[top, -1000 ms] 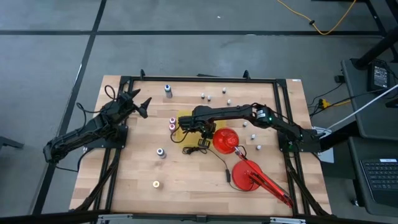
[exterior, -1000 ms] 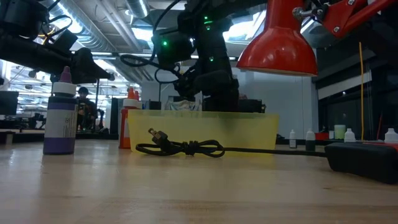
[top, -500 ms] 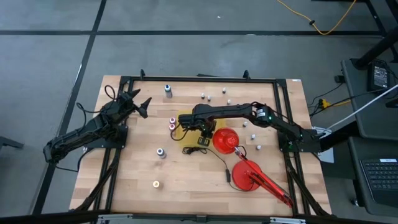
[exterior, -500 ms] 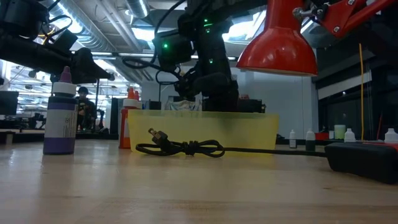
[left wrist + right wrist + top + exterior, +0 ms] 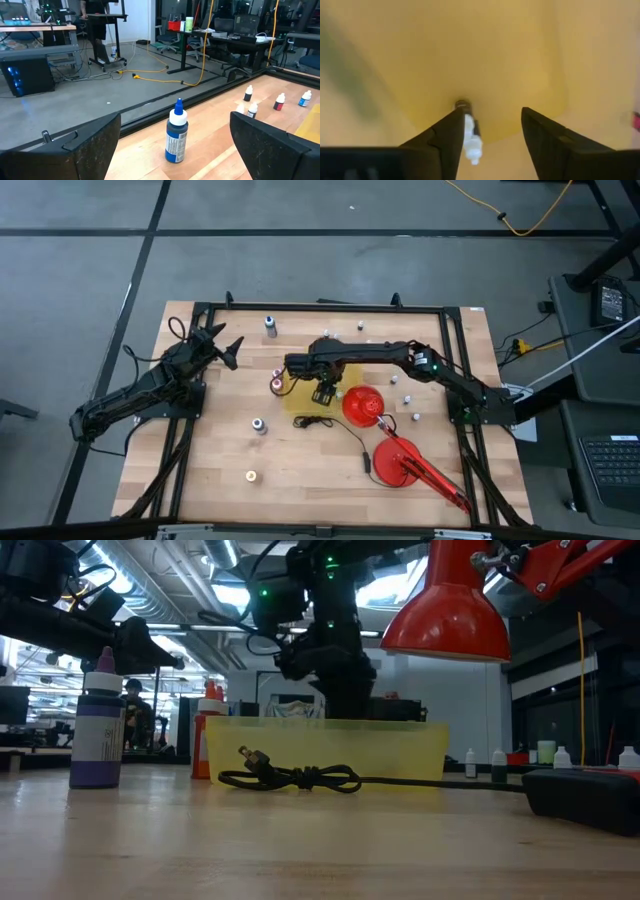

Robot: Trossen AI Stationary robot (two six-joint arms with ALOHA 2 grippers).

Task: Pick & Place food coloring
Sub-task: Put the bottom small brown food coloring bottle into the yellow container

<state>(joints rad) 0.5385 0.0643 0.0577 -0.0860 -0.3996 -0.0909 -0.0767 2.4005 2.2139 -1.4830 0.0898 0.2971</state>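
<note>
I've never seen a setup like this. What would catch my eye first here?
Probably the bright red lamp shade and the lamp's round red base on the right half of the wooden table, the biggest splashes of colour. Next, the right hand reaching to mid-table over a yellow tray, its fingers parted beside a small bottle. Tiny food coloring bottles dot the table around them.

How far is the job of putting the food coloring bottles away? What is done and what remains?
Done: one small bottle lies in the yellow tray.
In hand: nothing. The right gripper hangs over the tray with open jaws. The left gripper waits open at the table's left side.
Left: most bottles stand on the table, such as the blue-capped bottle and a pink-capped bottle.
</note>
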